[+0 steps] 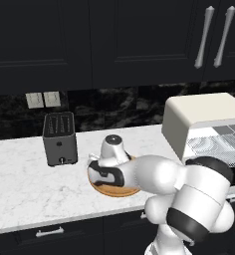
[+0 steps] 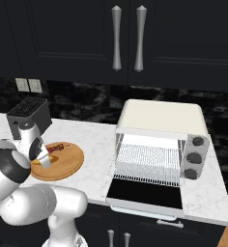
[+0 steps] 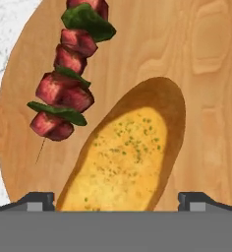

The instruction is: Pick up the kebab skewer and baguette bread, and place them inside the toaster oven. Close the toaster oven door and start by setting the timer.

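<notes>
On a round wooden board [image 3: 206, 88] lies the baguette bread [image 3: 128, 152], golden with a brown crust. My gripper [image 3: 118, 202] hovers close over its near end, open, one fingertip [image 3: 39, 200] on each side of the bread and holding nothing. The kebab skewer [image 3: 69, 74], red-brown chunks with green leaves, lies beside the bread on the same board; it also shows past my gripper [image 2: 42, 161] as the skewer [image 2: 55, 148]. The cream toaster oven [image 2: 159, 118] stands to the right. Its door [image 2: 145, 192] is folded down flat and the wire rack [image 2: 147, 161] is bare.
A dark grey slot toaster [image 1: 59, 138] stands on the white marble counter [image 1: 20, 174] left of the board [image 1: 114, 191]. Three knobs [image 2: 197, 155] sit on the oven's right side. Dark cabinets hang above, and the counter's front edge runs just below the board.
</notes>
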{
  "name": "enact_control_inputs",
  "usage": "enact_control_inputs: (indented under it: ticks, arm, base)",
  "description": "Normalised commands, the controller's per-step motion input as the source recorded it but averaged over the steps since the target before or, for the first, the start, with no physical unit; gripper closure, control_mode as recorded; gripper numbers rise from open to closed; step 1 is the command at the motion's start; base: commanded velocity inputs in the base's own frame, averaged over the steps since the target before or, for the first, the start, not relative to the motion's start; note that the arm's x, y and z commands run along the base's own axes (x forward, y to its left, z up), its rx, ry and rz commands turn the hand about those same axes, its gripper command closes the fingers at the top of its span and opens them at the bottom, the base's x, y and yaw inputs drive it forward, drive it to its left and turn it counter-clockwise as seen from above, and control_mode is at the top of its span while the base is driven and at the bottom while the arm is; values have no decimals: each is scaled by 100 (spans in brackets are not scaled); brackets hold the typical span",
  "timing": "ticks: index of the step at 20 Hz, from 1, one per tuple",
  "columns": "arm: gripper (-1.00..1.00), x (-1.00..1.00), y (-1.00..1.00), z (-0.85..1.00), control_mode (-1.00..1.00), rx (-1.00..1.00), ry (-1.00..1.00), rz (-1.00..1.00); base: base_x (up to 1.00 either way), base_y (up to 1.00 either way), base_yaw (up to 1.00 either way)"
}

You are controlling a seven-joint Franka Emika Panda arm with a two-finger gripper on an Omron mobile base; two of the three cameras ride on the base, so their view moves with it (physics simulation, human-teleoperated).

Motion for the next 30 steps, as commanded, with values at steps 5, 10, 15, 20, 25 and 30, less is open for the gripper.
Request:
enact_control_inputs:
  ticks: [5,10,15,20,25,30]
  arm:
    - [-100,15,0,-21,-100,-4,2,0]
    - [-100,0,0,-27,-100,-3,1,0]
    - [-100,0,0,-32,-100,-1,1,0]
    - [100,-7,1,-55,-100,0,2,0]
    - [100,-49,-7,-30,-100,0,0,0]
    - [100,-64,-39,61,-100,2,-1,0]
  base:
    - [0,0,0]
    - [0,0,0]
    - [0,0,0]
    - [0,0,0]
    - [0,0,0]
    - [0,0,0]
